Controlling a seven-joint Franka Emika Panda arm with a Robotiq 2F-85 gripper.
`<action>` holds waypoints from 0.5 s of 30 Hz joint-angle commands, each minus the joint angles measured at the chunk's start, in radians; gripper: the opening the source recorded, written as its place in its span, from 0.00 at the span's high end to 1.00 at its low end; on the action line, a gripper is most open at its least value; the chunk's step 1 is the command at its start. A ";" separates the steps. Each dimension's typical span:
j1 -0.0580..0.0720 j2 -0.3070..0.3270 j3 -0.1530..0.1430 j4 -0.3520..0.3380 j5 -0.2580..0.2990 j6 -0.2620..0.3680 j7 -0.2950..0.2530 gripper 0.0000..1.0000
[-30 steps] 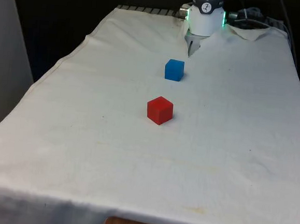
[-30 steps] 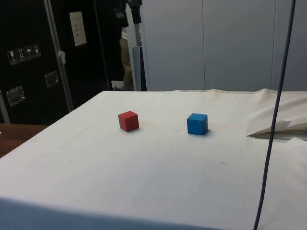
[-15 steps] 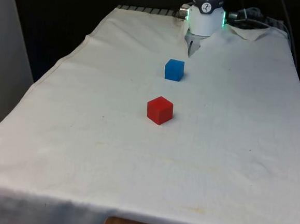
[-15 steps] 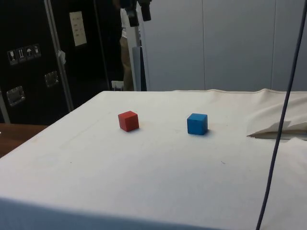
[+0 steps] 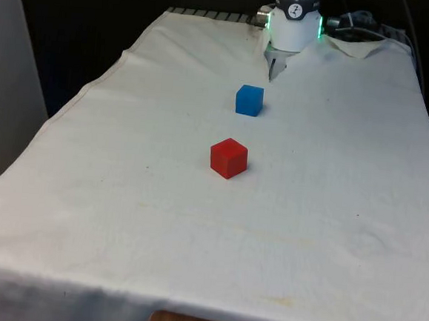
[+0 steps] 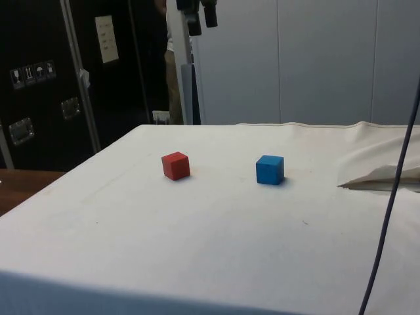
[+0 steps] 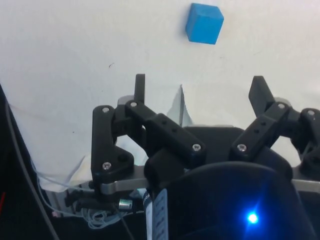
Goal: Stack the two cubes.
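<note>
Side view: black two-finger gripper is hanging high above a white-clothed table, with nothing yet stacked.

The small red solid cube and the small blue solid cube are sitting apart on the cloth, each on its own face, neither touching the other. In the front view the blue cube is lying nearer the robot's end and the red cube farther out toward the middle. From the side, the gripper is sitting well above the table, roughly over the red cube and toward the blue one, so the coming move looks like a long descent. In the wrist view its fingers are standing wide apart and carrying nothing, with the blue cube lying on the cloth beyond the fingertips.
</note>
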 commanded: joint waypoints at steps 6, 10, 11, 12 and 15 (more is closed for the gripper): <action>0.000 -0.044 0.002 -0.059 0.000 0.035 0.002 0.00; -0.001 -0.094 0.004 -0.131 -0.003 0.094 0.013 0.00; -0.001 -0.100 0.004 -0.142 -0.003 0.102 0.013 0.00; -0.001 -0.107 0.004 -0.155 -0.002 0.113 0.013 0.00; -0.001 -0.125 0.003 -0.193 0.000 0.144 0.013 0.00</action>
